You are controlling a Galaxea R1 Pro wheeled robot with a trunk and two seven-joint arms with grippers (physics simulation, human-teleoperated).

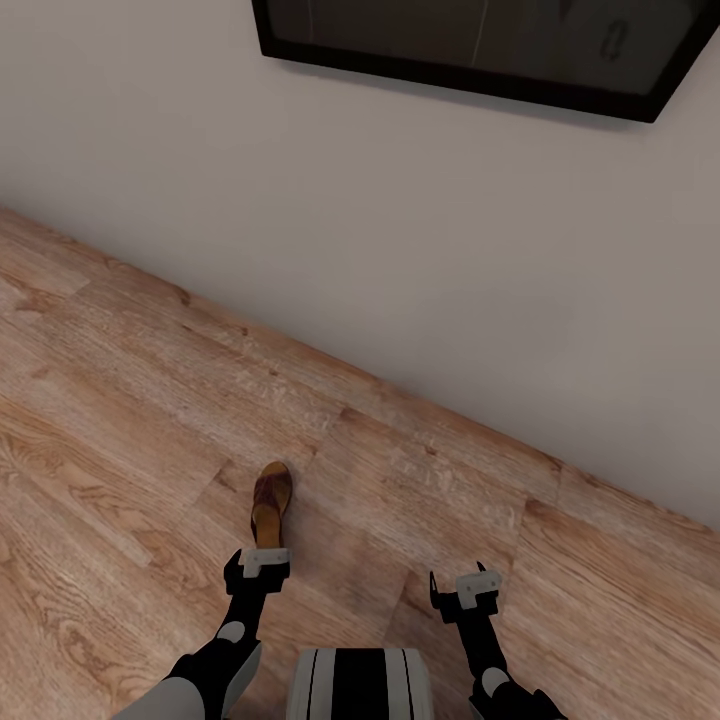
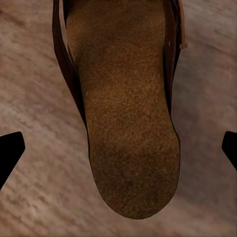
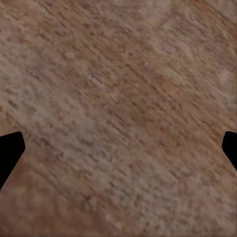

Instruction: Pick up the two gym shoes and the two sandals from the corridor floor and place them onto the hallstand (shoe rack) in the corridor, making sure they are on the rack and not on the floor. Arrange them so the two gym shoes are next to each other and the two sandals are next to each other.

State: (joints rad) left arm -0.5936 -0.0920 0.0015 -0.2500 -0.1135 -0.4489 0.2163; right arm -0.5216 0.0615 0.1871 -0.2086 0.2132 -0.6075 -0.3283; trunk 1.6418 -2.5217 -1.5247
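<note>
one sandal (image 1: 271,505) lies on the corridor floor (image 1: 120,420), toe toward the wall (image 1: 400,220), its heel just in front of the left gripper (image 1: 256,572). in the left wrist view the tan footbed (image 2: 128,123) runs between the two dark fingertips (image 2: 10,150), which stand wide apart at the frame's edges and grip nothing. the right gripper (image 1: 466,592) hangs over bare planks, its fingers equally spread and empty in its own wrist view. no rack, gym shoes or second sandal appear here. a dark framed panel (image 1: 480,45) hangs on the wall above.

the risk, as i judge it, is in the grasp: the sandal is flat and low, so fingers closing from above may scrape the floor or skid off the thin sole edges, nudging it away. gripping only the heel could let the toe droop and slip out during carry.
</note>
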